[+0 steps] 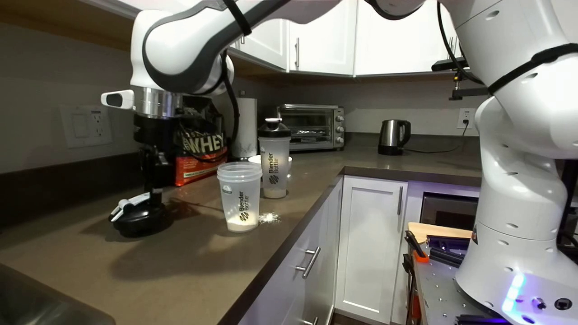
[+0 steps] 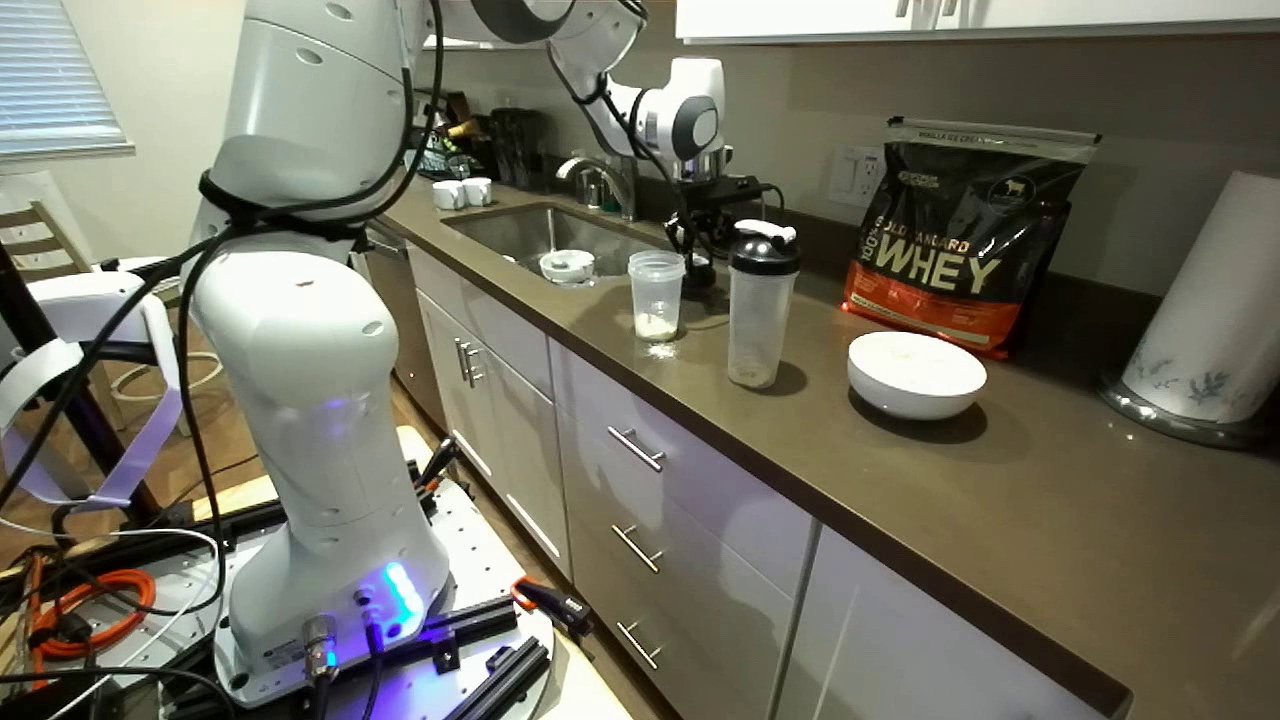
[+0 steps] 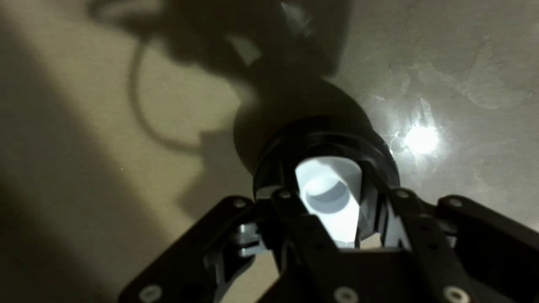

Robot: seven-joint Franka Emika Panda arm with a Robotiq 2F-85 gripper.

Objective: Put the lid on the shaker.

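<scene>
The lid (image 1: 142, 219) is round and black with a white flip piece on top. It is at counter level to the left of the shaker (image 1: 240, 194) in an exterior view. I cannot tell whether it touches the counter. My gripper (image 1: 156, 198) points straight down, its fingers closed around the white flip piece of the lid, as the wrist view shows with the black lid (image 3: 328, 141) below the fingertips (image 3: 328, 181). The shaker, also in an exterior view (image 2: 657, 290), is an upright open whitish cup with pale powder at its bottom. The lid (image 2: 702, 275) is partly hidden there.
A narrower bottle (image 1: 274, 155) with a dark top stands close beside the shaker. Spilled powder (image 1: 269, 217) lies by it. A whey bag (image 2: 965, 240), white bowl (image 2: 915, 375) and paper towel roll (image 2: 1205, 310) stand farther along. A sink (image 2: 520, 222) lies at the opposite end.
</scene>
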